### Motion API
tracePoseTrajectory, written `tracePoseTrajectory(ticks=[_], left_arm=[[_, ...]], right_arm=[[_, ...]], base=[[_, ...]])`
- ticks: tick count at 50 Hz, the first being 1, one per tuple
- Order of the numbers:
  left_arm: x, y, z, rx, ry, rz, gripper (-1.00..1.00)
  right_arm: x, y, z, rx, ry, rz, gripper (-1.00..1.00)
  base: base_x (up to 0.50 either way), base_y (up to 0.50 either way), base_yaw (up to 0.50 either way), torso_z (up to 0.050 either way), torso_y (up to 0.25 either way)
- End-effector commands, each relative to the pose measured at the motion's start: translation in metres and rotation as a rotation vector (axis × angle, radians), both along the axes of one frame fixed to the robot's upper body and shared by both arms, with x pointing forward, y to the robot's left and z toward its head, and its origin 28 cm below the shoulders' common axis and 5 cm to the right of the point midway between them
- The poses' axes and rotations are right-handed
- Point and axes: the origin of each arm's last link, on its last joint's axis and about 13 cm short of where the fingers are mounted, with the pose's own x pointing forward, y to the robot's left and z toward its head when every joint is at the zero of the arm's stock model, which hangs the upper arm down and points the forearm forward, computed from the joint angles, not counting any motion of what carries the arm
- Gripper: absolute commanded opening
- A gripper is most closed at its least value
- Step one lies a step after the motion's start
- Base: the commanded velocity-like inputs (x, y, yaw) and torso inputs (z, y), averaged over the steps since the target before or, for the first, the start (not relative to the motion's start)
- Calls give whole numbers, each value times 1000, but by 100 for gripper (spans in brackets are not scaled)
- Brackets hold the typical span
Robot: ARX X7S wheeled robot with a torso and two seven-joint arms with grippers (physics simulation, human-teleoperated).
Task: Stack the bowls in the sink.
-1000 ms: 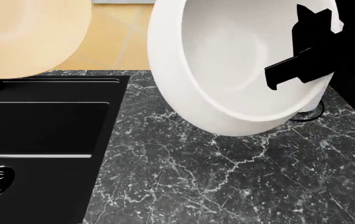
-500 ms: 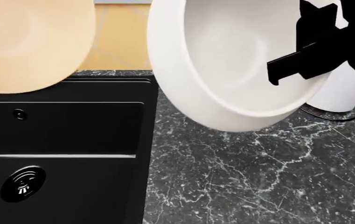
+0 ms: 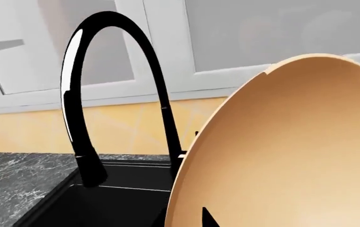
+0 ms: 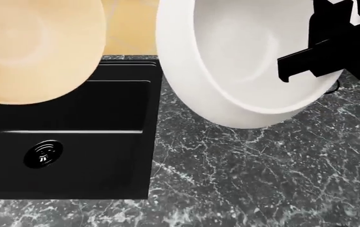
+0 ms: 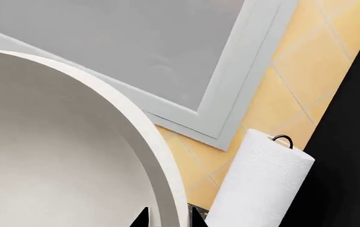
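- Currently right tool (image 4: 293,66) is clamping the white bowl (image 4: 243,71) rim; glossy, rigid, probably slippery.
- Left tool unseen, presumably gripping the tan bowl (image 4: 34,47) rim above the sink (image 4: 104,118); cannot tell.

Dark grey marble counter (image 4: 243,179), yellow tiled wall (image 5: 306,61), white paper towel roll (image 5: 262,184), pale cabinet doors (image 3: 243,38)

Honestly not much of me shows here: my right pincer (image 4: 306,64) is flat matte black with zero shading, basically a silhouette, one long straight finger (image 4: 300,59) sticking out from a blocky, stepped body. In my wrist views I only catch small black pointed fingertips (image 5: 143,218), no screws, cables or markings visible.
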Motion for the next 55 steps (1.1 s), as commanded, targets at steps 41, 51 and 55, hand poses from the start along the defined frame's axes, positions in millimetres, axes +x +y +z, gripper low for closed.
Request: tracePoseTrajectory(ticks=[41,51,55], left_arm=[[-7,7,-1,-38,-19,21,-100],[-12,21,-6,-89,-41,100,-100],[-15,24,-10,-100,-41,118,-100]], right_arm=[[-3,-3,-1,-16,-35,13,-100],[-2,-3,-1,-17,-34,8,-100],[-2,-3,0,-14,-34,5,-100]], base=[[-168,168,0,0,0],[0,0,0,0,0],[0,0,0,0,0]])
